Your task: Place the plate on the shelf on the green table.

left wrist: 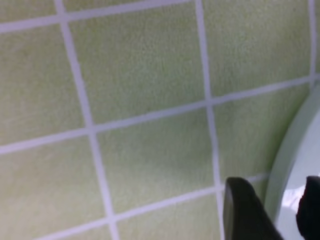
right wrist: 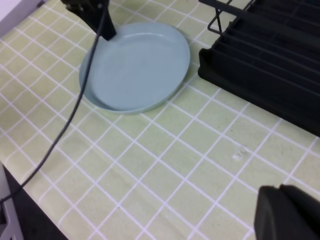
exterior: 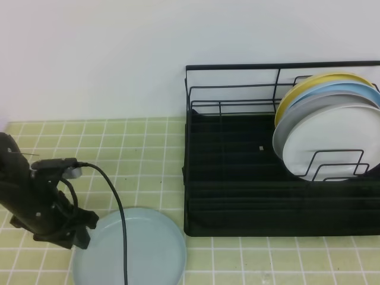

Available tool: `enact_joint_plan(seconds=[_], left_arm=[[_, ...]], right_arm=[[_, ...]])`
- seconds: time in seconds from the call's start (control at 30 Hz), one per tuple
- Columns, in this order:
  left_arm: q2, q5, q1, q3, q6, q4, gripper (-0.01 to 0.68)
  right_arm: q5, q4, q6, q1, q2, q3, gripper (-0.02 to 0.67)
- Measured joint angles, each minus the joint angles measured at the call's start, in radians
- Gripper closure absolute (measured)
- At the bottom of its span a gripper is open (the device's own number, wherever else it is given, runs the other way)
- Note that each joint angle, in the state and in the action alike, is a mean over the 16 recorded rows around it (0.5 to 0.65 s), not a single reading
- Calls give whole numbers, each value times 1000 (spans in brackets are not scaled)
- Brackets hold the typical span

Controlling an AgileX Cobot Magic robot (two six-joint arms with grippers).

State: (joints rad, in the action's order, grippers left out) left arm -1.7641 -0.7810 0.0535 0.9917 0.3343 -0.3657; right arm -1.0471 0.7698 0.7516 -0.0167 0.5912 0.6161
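Pale aqua plate lay flat on green table, near-left; black wire shelf stood just right of it.

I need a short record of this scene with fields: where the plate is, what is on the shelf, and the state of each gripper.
plate: pale aqua plate lies flat on the green table, left of the shelf, not in it
shelf: black wire shelf already holds four upright plates at its right end: yellow, sky-blue, grey, white
left gripper: left gripper at the plate's left rim, one finger on each side of the rim; grip cannot be told
right gripper: right gripper shut, above bare tiles, away from the plate
task status: plate not yet on the shelf
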Motion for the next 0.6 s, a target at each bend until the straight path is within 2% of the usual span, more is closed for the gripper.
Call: enact_joint_plan(seconds=[0.2, 0.6], left_arm=[[-46, 5, -1, 9, 15, -31, 462], [-91, -60, -2, 75, 8, -29, 624]], right_arm=[[-1, 6, 0, 0, 0, 0, 651], [-1, 9, 0, 0, 0, 0, 651]])
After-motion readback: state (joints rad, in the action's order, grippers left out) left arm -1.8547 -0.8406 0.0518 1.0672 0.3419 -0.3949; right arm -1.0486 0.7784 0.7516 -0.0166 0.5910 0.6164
